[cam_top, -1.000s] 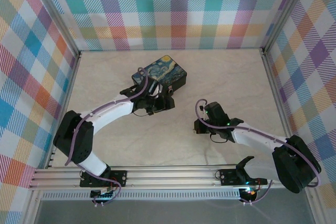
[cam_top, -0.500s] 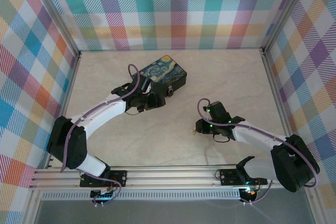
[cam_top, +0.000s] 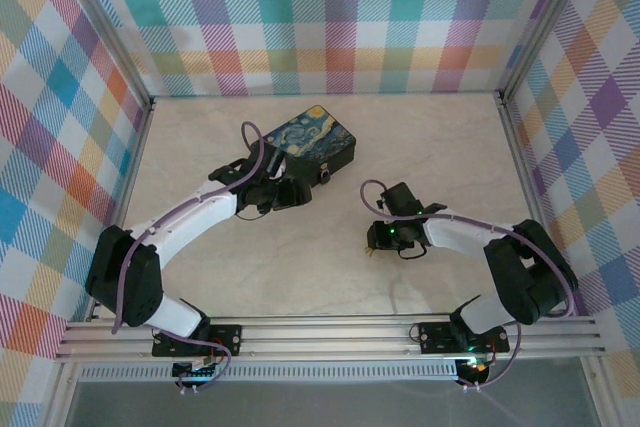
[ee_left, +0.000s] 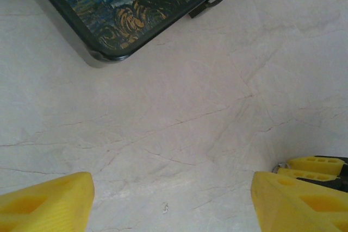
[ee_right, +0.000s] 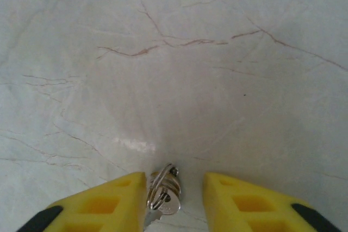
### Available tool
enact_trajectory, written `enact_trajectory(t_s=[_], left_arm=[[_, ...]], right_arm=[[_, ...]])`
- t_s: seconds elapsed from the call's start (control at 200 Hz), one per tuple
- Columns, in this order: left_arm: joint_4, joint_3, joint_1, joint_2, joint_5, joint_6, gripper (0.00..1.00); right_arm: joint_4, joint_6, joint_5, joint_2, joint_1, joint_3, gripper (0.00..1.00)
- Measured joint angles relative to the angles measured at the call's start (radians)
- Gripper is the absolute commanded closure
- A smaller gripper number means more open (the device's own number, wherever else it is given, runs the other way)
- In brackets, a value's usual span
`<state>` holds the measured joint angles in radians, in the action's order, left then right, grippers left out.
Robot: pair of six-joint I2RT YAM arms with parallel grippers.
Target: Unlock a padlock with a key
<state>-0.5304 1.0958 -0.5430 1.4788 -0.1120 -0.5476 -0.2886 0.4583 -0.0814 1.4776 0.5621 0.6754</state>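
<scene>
Right end effector [ee_right: 175, 189] lowered, straddling small silvery key [ee_right: 163, 196].

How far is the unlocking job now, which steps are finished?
Done: nothing visible yet. In hand: the right hand brackets the key on the table, fingers apart, not gripping. The open left hand hovers near the padlock by the painted box. Left: grasp key, insert, turn.

lab test cell: plaid walls [cam_top: 340, 17], aluminium frame rails [cam_top: 330, 332], marbled tabletop [cam_top: 440, 147].

Right arm low, left jaws wide apart, right jaws narrowly apart.
</scene>
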Motion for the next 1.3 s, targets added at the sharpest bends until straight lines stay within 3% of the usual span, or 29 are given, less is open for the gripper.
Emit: enact_trajectory(t_s=[0.825,1.11,1.3], left_arm=[[-0.018,-0.032,0.010,-0.063,0.025,0.029,0.24],[-0.018,-0.054,0.012,-0.084,0.026,0.029,0.24],[-0.018,-0.058,0.012,-0.091,0.026,0.029,0.24]], right_arm=[[-0.019,0.189,0.113,-0.005,0.071,0.011,0.70],[-0.019,0.212,0.093,-0.001,0.099,0.011,0.74],[-0.032,0.234,0.124,0.013,0.107,0.022,0.84]])
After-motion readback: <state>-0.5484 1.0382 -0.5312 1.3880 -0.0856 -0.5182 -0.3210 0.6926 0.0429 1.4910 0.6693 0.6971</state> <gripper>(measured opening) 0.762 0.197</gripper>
